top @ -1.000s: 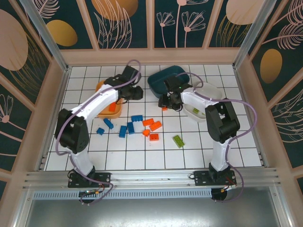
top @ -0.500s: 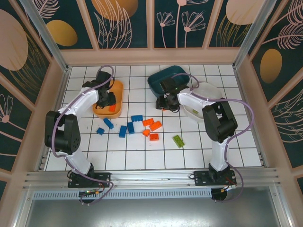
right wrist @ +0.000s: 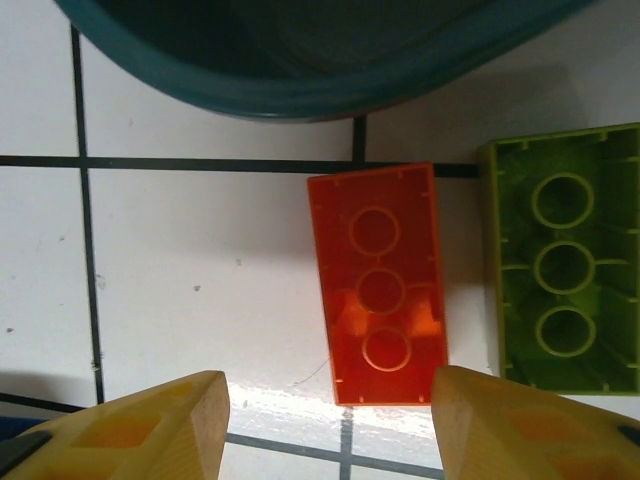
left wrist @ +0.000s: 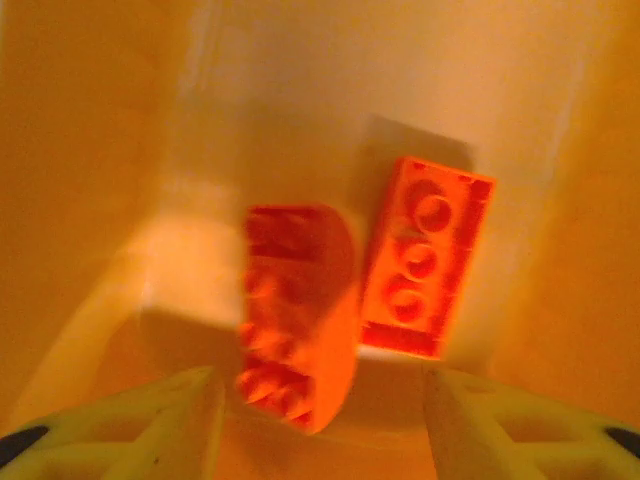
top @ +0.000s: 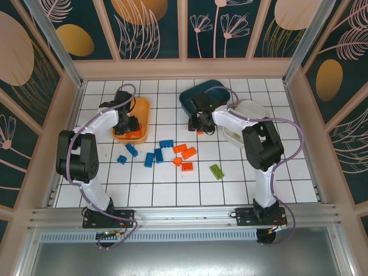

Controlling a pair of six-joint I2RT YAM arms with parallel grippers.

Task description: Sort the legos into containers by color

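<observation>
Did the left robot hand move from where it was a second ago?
Yes. The left gripper went left: it was past the right edge of the orange tray, and now it is over that tray.

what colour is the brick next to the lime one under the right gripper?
Orange-red brick, best seen in the right wrist view.

about fifteen legos, three trays

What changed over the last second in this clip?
The left gripper swung left to over the orange tray and opened, letting a tumbling brick drop beside the resting brick. The right gripper edged slightly left, jaws open over an upturned orange brick by the teal tray. The loose bricks mid-table stayed put.
</observation>
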